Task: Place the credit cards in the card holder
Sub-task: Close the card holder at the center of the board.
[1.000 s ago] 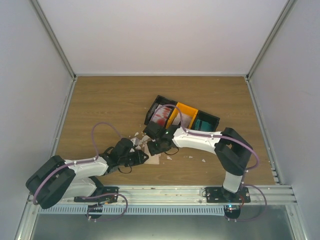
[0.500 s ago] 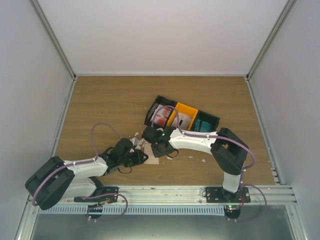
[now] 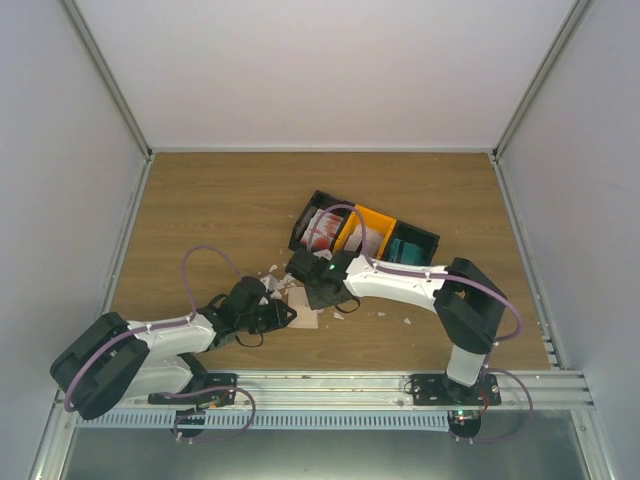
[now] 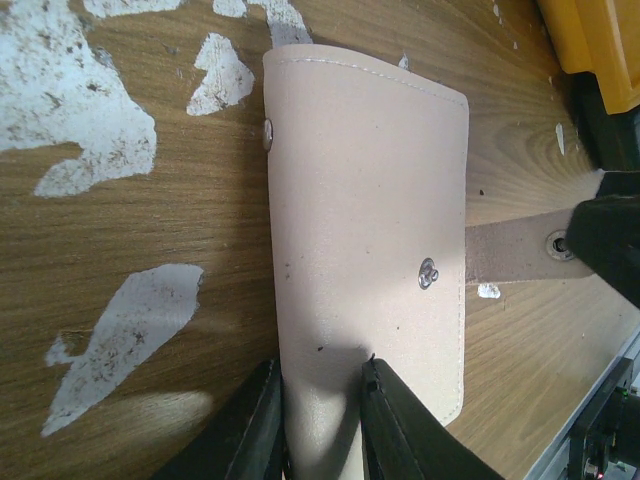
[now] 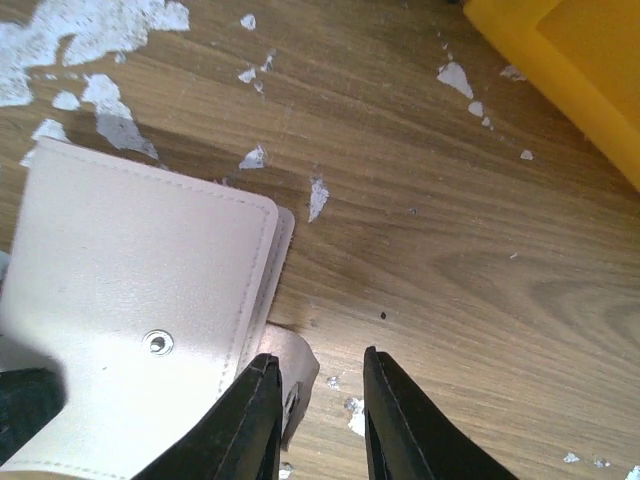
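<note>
card holder (image 4: 365,230) lies flat on the counter (image 5: 450,280), mid near edge, before the tray (image 3: 420,240) | left fingers (image 4: 250,425) pinch its end, likely anchoring it | right fingers (image 5: 255,420) narrowly apart over its strap (image 5: 300,365), grip cannot tell, probably to open it | cards (image 3: 322,231) in tray

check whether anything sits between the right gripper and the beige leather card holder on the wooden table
Nothing visible does. The right gripper hangs just beside the beige leather card holder, its strap tab at the fingertips; only white scraps lie nearby.
</note>
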Robot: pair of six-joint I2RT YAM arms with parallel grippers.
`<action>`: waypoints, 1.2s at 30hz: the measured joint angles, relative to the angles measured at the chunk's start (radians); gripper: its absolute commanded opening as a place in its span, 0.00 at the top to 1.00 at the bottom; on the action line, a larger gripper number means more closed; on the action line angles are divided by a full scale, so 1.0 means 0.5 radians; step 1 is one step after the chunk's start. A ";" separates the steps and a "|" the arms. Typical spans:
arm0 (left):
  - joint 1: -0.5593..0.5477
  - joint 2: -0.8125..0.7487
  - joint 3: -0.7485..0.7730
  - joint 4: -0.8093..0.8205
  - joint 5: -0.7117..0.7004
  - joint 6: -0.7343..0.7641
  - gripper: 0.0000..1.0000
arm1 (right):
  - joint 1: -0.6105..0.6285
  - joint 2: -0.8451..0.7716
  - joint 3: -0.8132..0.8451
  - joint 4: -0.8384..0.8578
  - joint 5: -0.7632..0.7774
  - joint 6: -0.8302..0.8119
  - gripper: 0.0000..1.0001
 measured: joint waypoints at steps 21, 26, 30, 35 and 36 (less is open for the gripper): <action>-0.001 -0.002 0.000 0.002 0.002 0.000 0.67 | -0.032 -0.101 -0.130 0.138 -0.106 0.002 1.00; -0.008 -0.048 0.000 -0.021 -0.020 0.002 0.55 | -0.066 -0.158 -0.184 0.272 -0.205 -0.067 0.99; -0.008 -0.122 0.002 -0.100 -0.083 0.006 0.52 | -0.095 -0.167 -0.205 0.393 -0.294 -0.117 1.00; -0.002 -0.195 0.002 -0.201 -0.153 0.018 0.61 | -0.116 -0.167 -0.235 0.529 -0.404 -0.148 0.99; 0.003 -0.195 0.001 -0.206 -0.157 0.016 0.65 | -0.119 -0.167 -0.247 0.562 -0.426 -0.154 1.00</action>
